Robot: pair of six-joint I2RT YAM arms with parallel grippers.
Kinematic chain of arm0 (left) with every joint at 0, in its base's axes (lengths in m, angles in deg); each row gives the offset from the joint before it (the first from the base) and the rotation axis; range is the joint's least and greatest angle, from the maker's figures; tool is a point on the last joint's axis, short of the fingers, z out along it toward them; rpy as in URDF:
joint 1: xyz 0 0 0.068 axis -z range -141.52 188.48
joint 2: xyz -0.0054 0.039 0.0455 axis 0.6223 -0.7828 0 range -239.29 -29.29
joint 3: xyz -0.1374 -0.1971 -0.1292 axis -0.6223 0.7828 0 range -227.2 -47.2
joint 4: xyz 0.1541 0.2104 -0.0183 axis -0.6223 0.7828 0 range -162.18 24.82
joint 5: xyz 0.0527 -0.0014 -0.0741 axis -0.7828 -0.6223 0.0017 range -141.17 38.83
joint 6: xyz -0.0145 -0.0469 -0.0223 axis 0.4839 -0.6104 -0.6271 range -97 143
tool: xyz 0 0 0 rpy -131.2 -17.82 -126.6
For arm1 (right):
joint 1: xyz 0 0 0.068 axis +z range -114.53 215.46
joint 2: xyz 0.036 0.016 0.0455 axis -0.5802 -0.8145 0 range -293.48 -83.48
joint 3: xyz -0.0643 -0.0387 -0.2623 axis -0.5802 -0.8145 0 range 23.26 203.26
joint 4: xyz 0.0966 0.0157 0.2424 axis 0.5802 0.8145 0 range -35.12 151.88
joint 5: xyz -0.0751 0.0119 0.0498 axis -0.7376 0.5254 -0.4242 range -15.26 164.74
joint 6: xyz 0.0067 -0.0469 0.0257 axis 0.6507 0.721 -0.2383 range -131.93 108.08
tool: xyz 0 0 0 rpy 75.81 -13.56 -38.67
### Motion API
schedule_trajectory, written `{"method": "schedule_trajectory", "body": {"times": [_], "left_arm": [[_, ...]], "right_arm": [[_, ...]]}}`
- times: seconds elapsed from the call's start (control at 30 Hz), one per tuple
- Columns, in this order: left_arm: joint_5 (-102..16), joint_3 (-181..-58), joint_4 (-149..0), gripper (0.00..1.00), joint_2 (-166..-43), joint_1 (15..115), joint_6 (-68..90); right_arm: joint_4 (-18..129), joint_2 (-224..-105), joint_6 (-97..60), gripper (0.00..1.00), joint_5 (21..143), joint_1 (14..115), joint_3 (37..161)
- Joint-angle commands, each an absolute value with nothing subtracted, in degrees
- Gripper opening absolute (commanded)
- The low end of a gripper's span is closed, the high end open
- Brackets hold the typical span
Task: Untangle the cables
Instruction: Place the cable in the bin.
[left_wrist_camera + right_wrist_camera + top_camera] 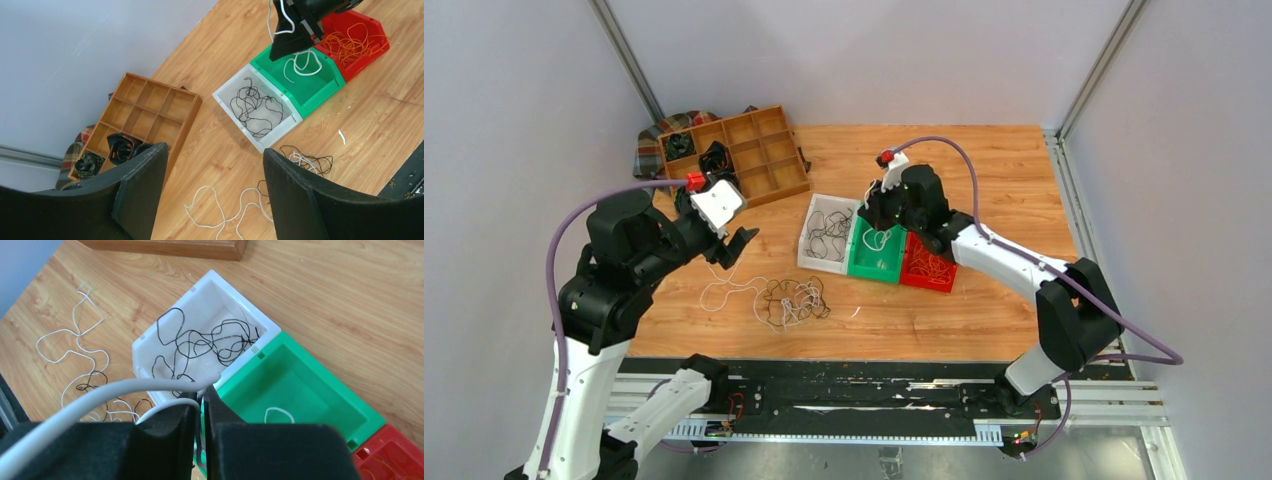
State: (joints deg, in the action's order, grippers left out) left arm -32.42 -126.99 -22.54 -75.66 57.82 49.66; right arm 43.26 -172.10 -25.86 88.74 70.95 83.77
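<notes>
Step in hand looks like sorting by colour. The R gripper (pixel 201 407), centre-right in the top view, is pinched tight on a white cable (pixel 300 62) whose lower end loops into the green bin (pixel 300 375); black cables (pixel 200 345) lie in the white bin (pixel 809 262) & orange cables (pixel 352 42) in the red bin (pixel 929 283). Next, I'd judge, R must spread its fingers so the strand drops fully inside, not over the rim. The L gripper (pixel 215 152), fingers spread wide & holding nothing, hovers above the leftover tangle (pixel 792 300) at lower centre; it'll need to take 1 strand w/o dragging the knot.

Wooden tray (pixel 769 150), plaid cloth (pixel 646 155) — three bins (pixel 874 268).
</notes>
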Motion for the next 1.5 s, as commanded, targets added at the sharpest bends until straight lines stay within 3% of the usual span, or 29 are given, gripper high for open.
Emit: {"method": "schedule_trajectory", "body": {"times": [0.0, 0.17, 0.33, 0.5, 0.63, 0.9, 1.13, 1.33, 1.47], "left_arm": [[-32.84, -127.59, -22.35, 0.74, -75.92, 58.07, 50.54], [-30.20, -128.34, -18.31, 0.72, -78.01, 58.07, 49.65], [-31.43, -128.12, -17.54, 0.72, -79.34, 58.04, 49.76], [-31.83, -128.87, -17.16, 0.72, -80.32, 58.05, 50.12], [-32.00, -129.80, -16.85, 0.72, -80.49, 58.08, 50.75], [-31.64, -130.00, -16.64, 0.71, -80.70, 58.06, 51.70], [-28.27, -129.38, -16.64, 0.71, -81.60, 58.01, 50.76], [-26.52, -129.48, -16.68, 0.70, -83.32, 58.05, 49.57], [-27.46, -129.90, -16.64, 0.70, -83.52, 58.03, 49.22]], "right_arm": [[48.60, -174.90, -25.47, 0.14, 83.56, 70.35, 85.91], [52.70, -176.32, -27.58, 0.34, 80.53, 70.23, 86.05], [57.67, -176.18, -27.92, 0.36, 75.60, 70.13, 87.60], [61.22, -175.93, -27.80, 0.47, 70.84, 70.16, 89.01], [64.38, -176.08, -27.46, 0.65, 70.29, 70.12, 90.06], [79.87, -175.70, -30.96, 0.59, 73.85, 68.96, 94.30], [87.53, -172.58, -29.24, 0.63, 72.07, 68.45, 94.51], [100.91, -176.60, -28.53, 0.63, 74.84, 68.31, 103.48], [99.75, -175.03, -28.86, 0.63, 77.92, 68.31, 103.88]]}}
